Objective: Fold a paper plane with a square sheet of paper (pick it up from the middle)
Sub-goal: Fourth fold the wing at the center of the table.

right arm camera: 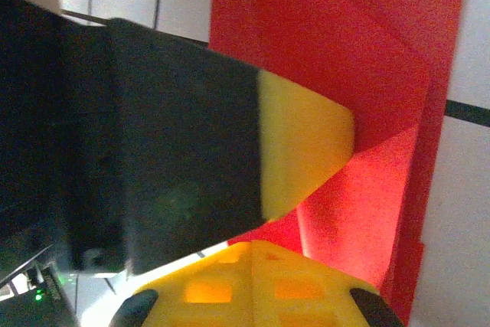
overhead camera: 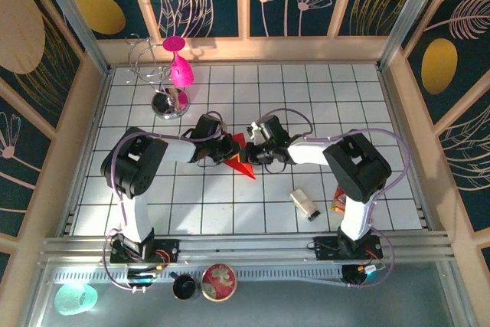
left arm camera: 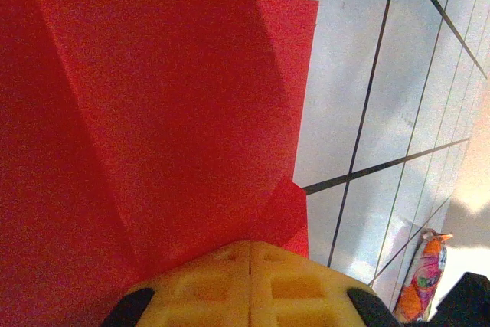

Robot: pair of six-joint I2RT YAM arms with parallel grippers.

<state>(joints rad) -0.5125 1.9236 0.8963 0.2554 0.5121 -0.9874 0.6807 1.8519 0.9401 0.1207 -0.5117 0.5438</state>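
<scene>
The red paper point(overhead camera: 246, 165), partly folded with creases and a pointed lower corner, lies mid-table between both grippers. My left gripper point(overhead camera: 227, 145) reaches it from the left and my right gripper point(overhead camera: 253, 148) from the right. In the left wrist view the yellow fingers point(left arm camera: 250, 250) are shut, seam tight, tips against the creased red paper point(left arm camera: 153, 112); a small flap point(left arm camera: 285, 208) curls up beside them. In the right wrist view my right gripper point(right arm camera: 253, 247) is shut at the paper's point(right arm camera: 367, 51) edge. The left gripper's yellow tip point(right arm camera: 306, 143) presses on the sheet. I see no paper between either pair of pads.
A magenta goblet point(overhead camera: 181, 68) hangs on a wire stand point(overhead camera: 166, 102) at the back left. A small silver packet point(overhead camera: 305, 203) and a printed snack packet point(overhead camera: 338, 203) lie right of centre near the right arm's base. The snack packet point(left arm camera: 423, 277) also shows on the tiles.
</scene>
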